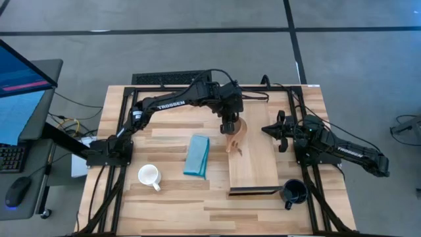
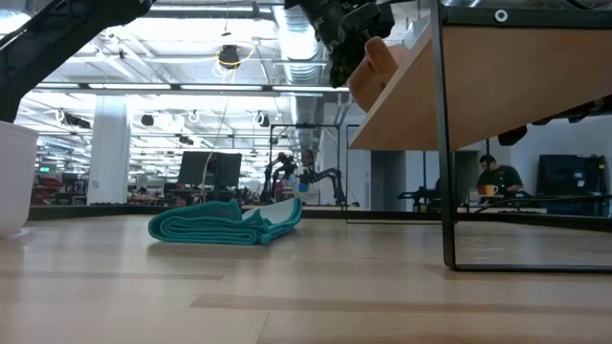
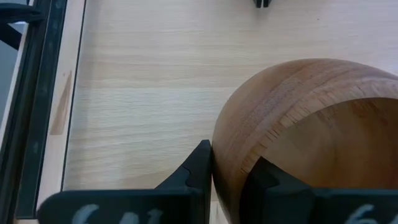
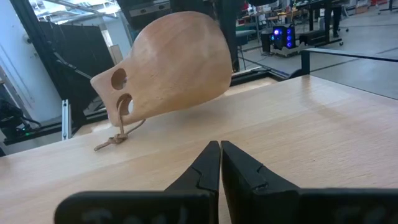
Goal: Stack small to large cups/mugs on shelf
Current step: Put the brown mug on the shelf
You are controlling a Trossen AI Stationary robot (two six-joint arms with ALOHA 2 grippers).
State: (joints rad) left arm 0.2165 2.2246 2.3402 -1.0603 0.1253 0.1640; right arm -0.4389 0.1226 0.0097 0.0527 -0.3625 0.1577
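Pinched at its rim by the left gripper (image 3: 230,177), the wooden cup (image 3: 311,130) hangs tilted over the shelf (image 1: 253,155). Right gripper (image 4: 220,163) waits beside it, fingers closed on nothing. Both mugs, white (image 1: 149,176) and navy (image 1: 294,192), stand on the table (image 1: 171,207).

Lighting is even and bright across the views. In the low view, ceiling lamps (image 2: 228,55) in the room behind supply the light and glare white; the shelf (image 2: 497,86) underside falls in shade, and the white mug (image 2: 14,177) at the frame edge is soft. The tabletop (image 2: 287,296) foreground is blurred. In the right wrist view the wooden cup (image 4: 171,68) casts a soft shadow on the board, and the background is hazy with bright screens.
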